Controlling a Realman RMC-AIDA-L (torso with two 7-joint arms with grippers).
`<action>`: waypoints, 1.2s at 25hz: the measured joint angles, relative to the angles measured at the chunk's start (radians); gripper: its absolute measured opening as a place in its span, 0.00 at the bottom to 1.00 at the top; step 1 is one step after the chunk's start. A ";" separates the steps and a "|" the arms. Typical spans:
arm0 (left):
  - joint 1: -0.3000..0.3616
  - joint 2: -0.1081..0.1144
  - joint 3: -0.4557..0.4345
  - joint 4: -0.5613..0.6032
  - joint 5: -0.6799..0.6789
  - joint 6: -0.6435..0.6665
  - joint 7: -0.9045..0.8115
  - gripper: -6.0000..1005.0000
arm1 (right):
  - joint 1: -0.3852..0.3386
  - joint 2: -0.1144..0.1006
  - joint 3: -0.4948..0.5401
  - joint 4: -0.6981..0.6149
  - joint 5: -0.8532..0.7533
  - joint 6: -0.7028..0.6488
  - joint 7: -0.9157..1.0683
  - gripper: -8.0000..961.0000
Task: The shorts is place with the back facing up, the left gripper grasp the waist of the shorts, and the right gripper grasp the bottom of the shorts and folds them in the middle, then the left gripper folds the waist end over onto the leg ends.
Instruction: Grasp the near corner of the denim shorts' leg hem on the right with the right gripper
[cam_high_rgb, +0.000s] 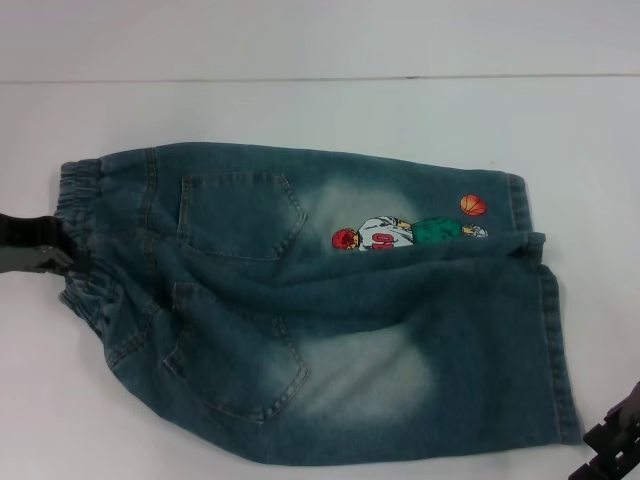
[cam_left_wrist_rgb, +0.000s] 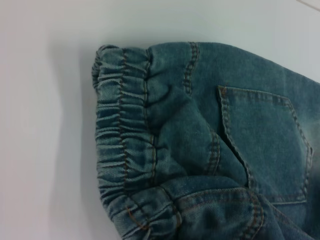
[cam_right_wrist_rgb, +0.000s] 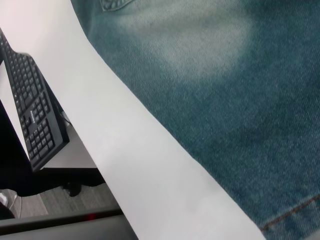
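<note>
While I look down from the head camera, the blue-green faded denim shorts (cam_high_rgb: 330, 320) lie flat on the white counter (cam_high_rgb: 300, 110) with the back up, their ruched elastic waistband (cam_high_rgb: 80, 200) toward my left and the two straight stitched leg hems (cam_high_rgb: 545, 330) toward my right. Two back patch pockets (cam_high_rgb: 240, 215) show, both legs carry pale faded patches, and the farther leg bears an embroidered cartoon player (cam_high_rgb: 405, 235) with an orange ball (cam_high_rgb: 473, 204) beside it near the hem. The cloth is rumpled along the middle seam and bunched at the waist. The left claw (cam_high_rgb: 35, 245), black, sits at the waistband's edge, touching or just beside the gathered cloth; I cannot tell whether its fingers are apart or together. The right claw (cam_high_rgb: 615, 435), also black, shows only partly at the near right corner, just beside the nearer hem, and I cannot tell its state either. In the right wrist view, a black computer keyboard (cam_right_wrist_rgb: 35, 110) lies on a lower surface past the counter's edge.
</note>
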 joint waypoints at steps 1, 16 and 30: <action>0.000 0.000 0.000 0.000 0.000 0.000 0.000 0.04 | 0.000 -0.001 0.000 0.000 0.000 -0.001 0.000 0.98; 0.000 -0.007 0.000 -0.001 0.000 -0.004 0.000 0.04 | 0.017 0.004 -0.002 -0.001 0.000 0.004 0.001 0.96; 0.001 -0.010 -0.001 -0.015 0.000 -0.015 0.004 0.04 | 0.026 0.010 0.009 -0.012 0.033 0.028 -0.006 0.95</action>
